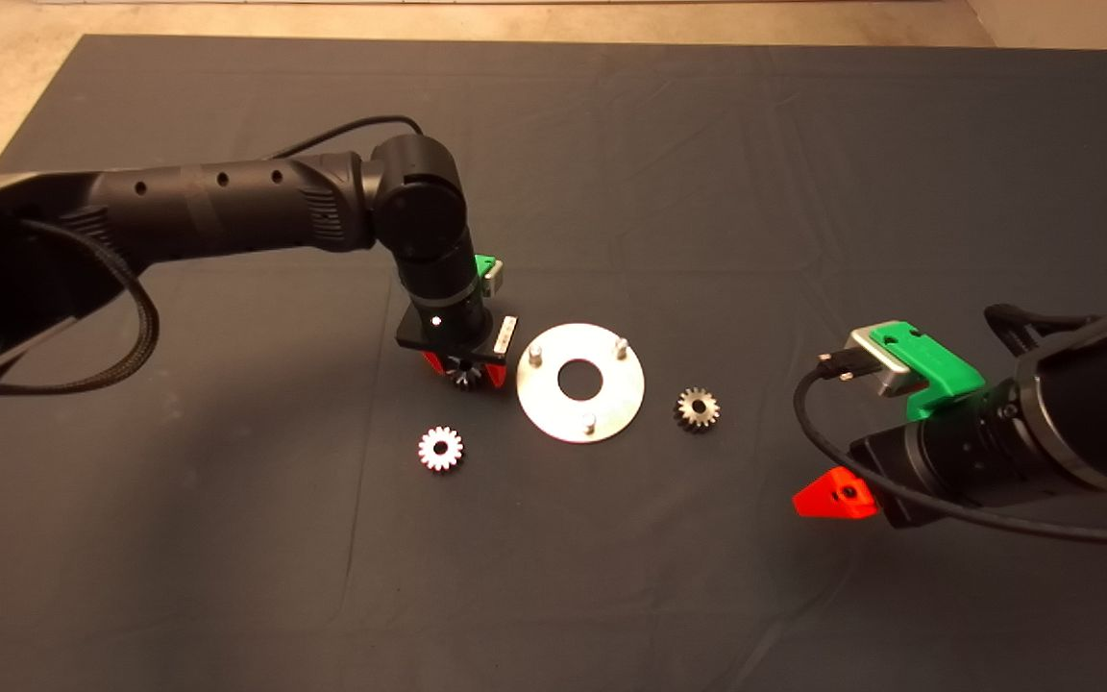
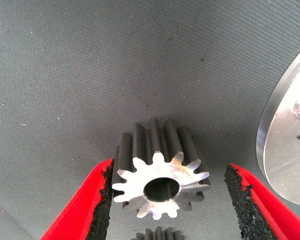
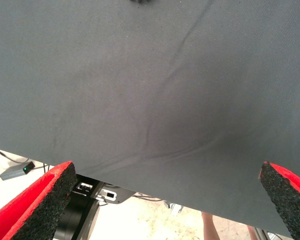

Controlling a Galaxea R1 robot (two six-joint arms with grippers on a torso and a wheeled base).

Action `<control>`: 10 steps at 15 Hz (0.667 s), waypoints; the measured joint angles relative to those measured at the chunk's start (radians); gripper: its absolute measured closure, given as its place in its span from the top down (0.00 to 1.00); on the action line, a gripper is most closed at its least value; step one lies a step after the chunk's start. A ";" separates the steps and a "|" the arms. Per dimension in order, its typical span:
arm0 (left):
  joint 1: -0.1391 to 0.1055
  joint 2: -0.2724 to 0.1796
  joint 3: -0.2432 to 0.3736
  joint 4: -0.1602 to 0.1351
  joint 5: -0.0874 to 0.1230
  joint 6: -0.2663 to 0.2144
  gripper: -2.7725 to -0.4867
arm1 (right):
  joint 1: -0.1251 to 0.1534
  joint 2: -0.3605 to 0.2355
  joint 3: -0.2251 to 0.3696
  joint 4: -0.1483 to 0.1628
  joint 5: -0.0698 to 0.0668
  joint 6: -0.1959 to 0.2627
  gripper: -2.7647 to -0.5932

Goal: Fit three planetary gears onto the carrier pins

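**Q:** On the table, what did the head view record?

**A:** A dark mat (image 1: 611, 144) with faint creases covered the table; pale floor (image 1: 6, 58) showed beyond its far edge. The silver disc (image 1: 580, 382) lay flat at centre, its three carrier pins (image 1: 534, 355) bare. One planetary gear (image 1: 440, 449) lay near the disc on the left arm's side, another (image 1: 697, 409) just beside it on the right arm's side. The left gripper (image 1: 463, 369) stood over a third gear (image 1: 463, 372), beside the disc.

**Q:** And the left wrist view?

**A:** That gear (image 2: 161, 181) lay on the mat between the fingers (image 2: 97, 200). The jaws were apart, one pad at the teeth, the other clear of them.

**Q:** The right wrist view?

**A:** The right gripper (image 3: 165, 200), fingers wide apart and empty, hung over creased mat near its edge, with pale floor beyond.
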 joint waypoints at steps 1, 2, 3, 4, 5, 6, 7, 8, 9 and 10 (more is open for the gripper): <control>0.000 0.000 0.000 0.000 0.001 0.000 0.41 | 0.000 0.000 0.000 0.000 0.000 0.000 0.99; 0.000 0.000 0.000 0.001 0.001 0.002 0.38 | 0.000 0.000 0.000 0.000 0.000 0.000 0.99; 0.000 0.000 0.000 0.001 0.000 0.003 0.38 | 0.000 0.000 0.000 0.000 0.000 0.000 0.99; 0.000 0.000 0.000 0.001 0.000 0.003 0.38 | 0.000 0.000 0.000 0.000 0.000 0.000 0.99; 0.000 0.000 0.000 0.001 0.002 0.003 0.35 | 0.000 0.000 0.000 0.000 0.000 0.000 0.99; 0.000 0.000 0.000 0.001 0.002 0.003 0.33 | 0.000 0.000 0.000 0.000 0.000 0.000 0.99; 0.000 0.000 0.000 0.001 0.002 0.003 0.32 | 0.000 0.000 0.000 0.000 0.000 0.000 0.99; 0.000 0.000 -0.001 0.001 0.002 0.003 0.32 | 0.000 0.000 0.000 0.000 0.000 0.000 0.99; 0.000 0.000 -0.002 0.002 0.004 0.003 0.27 | 0.000 0.000 0.000 0.000 0.000 0.000 0.99; 0.001 0.000 -0.004 0.003 0.005 0.003 0.27 | 0.000 0.000 0.000 0.000 0.000 0.000 0.99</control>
